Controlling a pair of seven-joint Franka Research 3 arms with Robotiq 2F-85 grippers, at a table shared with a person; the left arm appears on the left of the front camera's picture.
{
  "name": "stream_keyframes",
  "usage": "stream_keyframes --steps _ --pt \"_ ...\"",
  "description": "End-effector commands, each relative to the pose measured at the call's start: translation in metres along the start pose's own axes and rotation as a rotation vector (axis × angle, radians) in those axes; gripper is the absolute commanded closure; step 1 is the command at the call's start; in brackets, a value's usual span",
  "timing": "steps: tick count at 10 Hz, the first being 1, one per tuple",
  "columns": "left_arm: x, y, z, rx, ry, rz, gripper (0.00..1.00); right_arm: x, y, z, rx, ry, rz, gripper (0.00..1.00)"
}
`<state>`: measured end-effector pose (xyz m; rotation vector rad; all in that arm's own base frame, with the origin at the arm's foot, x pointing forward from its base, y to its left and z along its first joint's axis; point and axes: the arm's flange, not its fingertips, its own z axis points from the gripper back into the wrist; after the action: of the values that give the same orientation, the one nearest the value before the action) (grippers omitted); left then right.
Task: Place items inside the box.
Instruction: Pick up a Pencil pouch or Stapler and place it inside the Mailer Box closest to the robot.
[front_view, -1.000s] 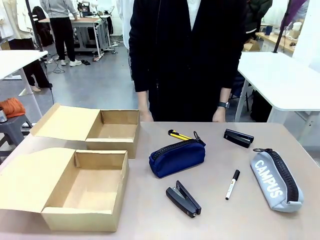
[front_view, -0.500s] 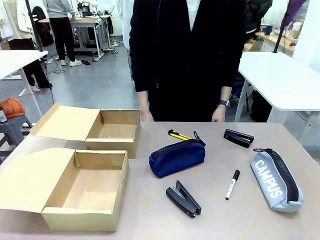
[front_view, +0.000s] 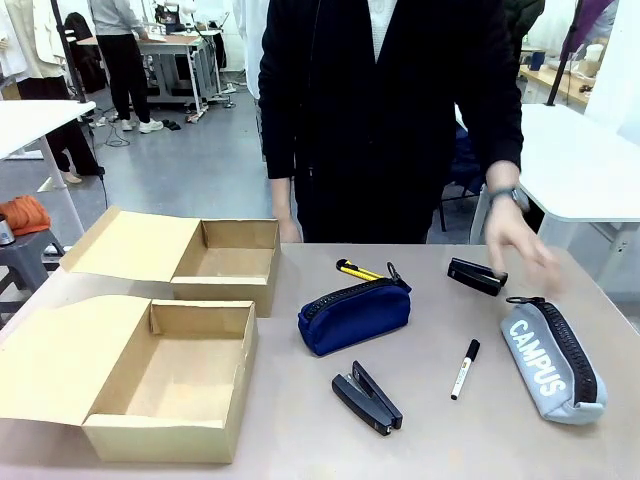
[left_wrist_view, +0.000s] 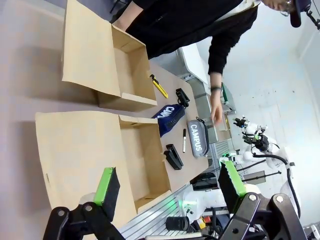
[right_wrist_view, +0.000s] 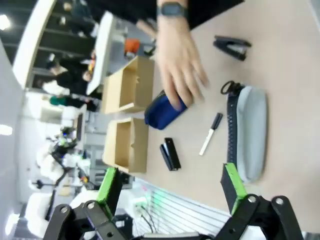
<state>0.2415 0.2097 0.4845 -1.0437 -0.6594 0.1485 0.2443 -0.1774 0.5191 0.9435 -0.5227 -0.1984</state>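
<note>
- The left claw (left_wrist_view: 169, 182) is hanging high over the tabletop (front_view: 440, 440) with its green pads spread wide and nothing between them.
- The right claw (right_wrist_view: 170, 184) is likewise standing wide open and holding nothing, looking down on the grey case end of the tabletop.
- Below the left claw, the near cardboard box (front_view: 170, 425) is sitting open with its lid flap lying flat to the robot's left. The far cardboard box (front_view: 225, 290) is sitting just behind it, open the same way. Neither is holding any item.
- All the items are lying outside the boxes, on the tabletop to the robot's right of them.
- The navy pencil case (front_view: 354, 315) is lying near the middle. From the left wrist view, white "CAMPUS" lettering is showing on its side.
- The yellow-black utility knife (front_view: 358, 270) is lying just behind the navy case.
- The near black stapler (front_view: 367, 397) is resting in front of the navy case, close to the robot's edge.
- The white marker (front_view: 465, 369) is lying with its black cap pointing away from the robot, between the near stapler and the grey case.
- The grey pencil case (front_view: 550, 362) is lying at the far right, showing "CAMPUS" in large white letters beside its black zip.
- The far black stapler (front_view: 476, 276) is sitting near the person's edge.
- The person's hand (front_view: 515, 245), blurred and wearing a watch at the wrist, is hovering by the far stapler and above the grey case.
</note>
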Motion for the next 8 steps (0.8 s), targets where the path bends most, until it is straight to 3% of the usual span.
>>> stream_keyframes --steps 1,3,5,6,8 --pt "0.001 -0.001 0.001 -0.018 -0.008 -0.023 0.00 0.012 -0.059 0.071 0.086 -0.034 -0.089 0.00" --pt "0.001 -0.001 0.001 -0.018 -0.008 -0.023 0.00 -0.014 -0.113 0.123 0.094 -0.154 -0.195 0.00" --pt "0.001 -0.001 0.001 -0.018 -0.008 -0.023 0.00 -0.035 -0.142 0.137 0.154 -0.273 -0.294 0.00" --pt "0.001 -0.001 0.001 -0.018 -0.008 -0.023 0.00 -0.036 -0.118 0.130 0.081 -0.179 -0.237 0.00" --pt "0.001 -0.001 0.001 -0.018 -0.008 -0.023 0.00 -0.036 -0.118 0.130 0.081 -0.179 -0.237 0.00"
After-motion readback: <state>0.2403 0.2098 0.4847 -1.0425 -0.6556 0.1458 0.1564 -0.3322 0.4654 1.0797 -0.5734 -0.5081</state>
